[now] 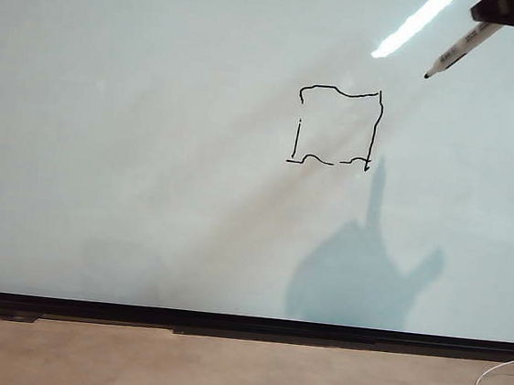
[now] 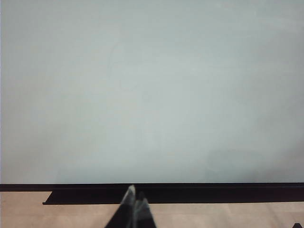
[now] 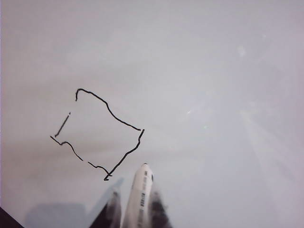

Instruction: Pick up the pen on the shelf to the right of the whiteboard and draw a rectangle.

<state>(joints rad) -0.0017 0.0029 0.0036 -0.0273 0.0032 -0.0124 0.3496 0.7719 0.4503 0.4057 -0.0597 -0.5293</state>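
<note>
The pen [image 1: 458, 51] is a slim white-grey marker with dark print on its barrel and a dark tip; it slants down and to the left near the upper right corner of the whiteboard [image 1: 147, 190], clamped in the right end effector [image 3: 135, 209], its tip clear of the drawing. The whiteboard is large, glossy and pale, edged below by a thin black frame. On it sits the rectangle [image 1: 336, 127], a small wobbly black outline, nearly square, with gaps in its left side and bottom line.
</note>
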